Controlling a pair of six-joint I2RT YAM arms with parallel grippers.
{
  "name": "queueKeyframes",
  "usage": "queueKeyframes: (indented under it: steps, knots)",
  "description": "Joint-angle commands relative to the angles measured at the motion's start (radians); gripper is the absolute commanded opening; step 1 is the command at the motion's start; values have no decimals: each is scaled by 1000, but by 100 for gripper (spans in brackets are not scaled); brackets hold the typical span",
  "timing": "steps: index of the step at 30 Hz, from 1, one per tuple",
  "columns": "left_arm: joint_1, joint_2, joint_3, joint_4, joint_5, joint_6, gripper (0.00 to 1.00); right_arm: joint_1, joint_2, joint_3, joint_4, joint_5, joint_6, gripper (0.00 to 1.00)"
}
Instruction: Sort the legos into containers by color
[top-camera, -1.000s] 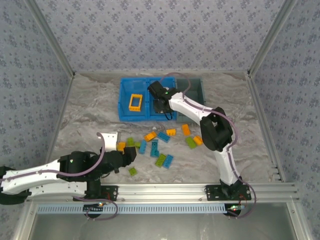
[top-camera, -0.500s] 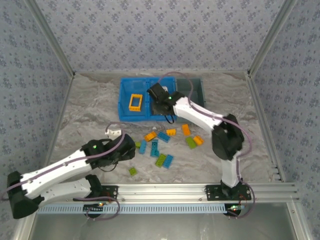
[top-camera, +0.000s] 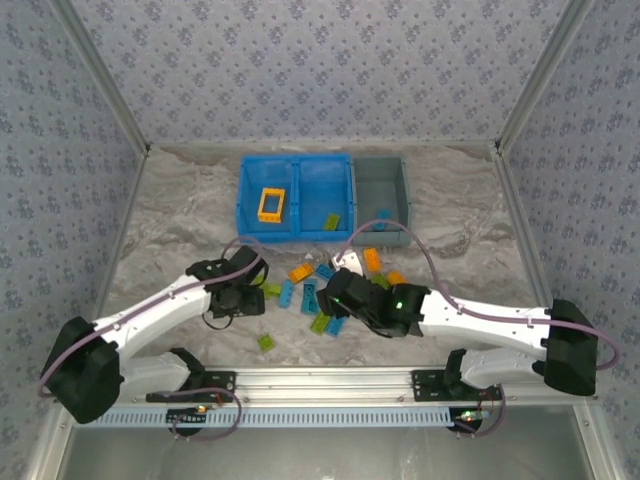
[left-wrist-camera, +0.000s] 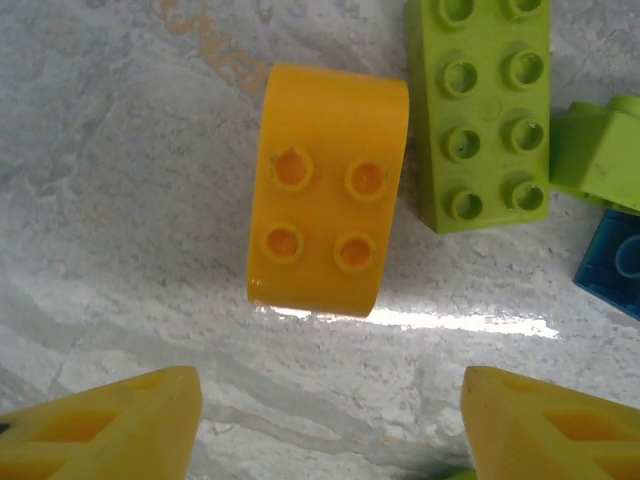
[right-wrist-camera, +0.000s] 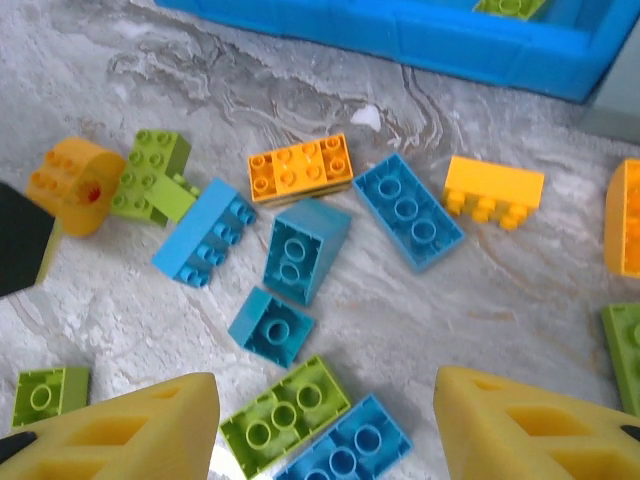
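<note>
**Q:** Overhead view: what is hard to read?
**A:** The jaws. The left gripper (top-camera: 246, 292) sits over the left end of the loose bricks (top-camera: 300, 271) and the right gripper (top-camera: 330, 296) over their middle. Each body hides its own fingertips and the pieces beneath. The blue bin (top-camera: 296, 237) holds an orange frame (top-camera: 270, 204) in its left compartment and a green brick (top-camera: 331, 220) in its right. The grey bin (top-camera: 381, 190) stands against the blue bin's right side, and a cable (top-camera: 383, 222) crosses its front.

**Q:** Left wrist view?
**A:** Jaws spread wide, holding nothing. The yellow fingers (left-wrist-camera: 110, 425) are cut off at the lower corners. Beyond them an orange four-stud brick (left-wrist-camera: 327, 232) lies on the table (left-wrist-camera: 120, 200), clear of both. A green eight-stud brick (left-wrist-camera: 484, 110) lies just beside it; contact cannot be told. A blue piece (left-wrist-camera: 612, 265) is cut by the right edge.

**Q:** Right wrist view?
**A:** Jaws likewise wide and empty, above scattered blue, green and orange bricks. The blue bin's front wall runs along the top. A black shape (right-wrist-camera: 20, 235) at the left edge cannot be identified.
</note>
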Motion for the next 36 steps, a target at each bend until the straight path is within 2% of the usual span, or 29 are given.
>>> queueKeyframes:
  steps: [1,10,16,18,22,26,31,36]
  knots:
    - [32,33,-7,56,27,83,64,24,-42,1,-26,64,80,61]
    - [79,137,-18,148,18,136,52,34,-45,26,-19,62,72,61]
    - [80,168,-16,187,-2,147,39,56,-62,-6,88,2,10,61]
    - [78,150,-5,157,-34,142,34,63,-73,-10,100,2,2,61]
    - [68,48,76,18,-120,146,32,74,-113,-10,124,23,-29,61]
    - [70,59,293,-77,-130,204,32,69,-146,-1,197,84,-97,61]
    - [93,277,594,-116,-152,285,32,-8,-103,51,294,159,-176,65]
    - [168,543,891,-151,-185,337,32,-90,-16,93,451,185,-279,67]
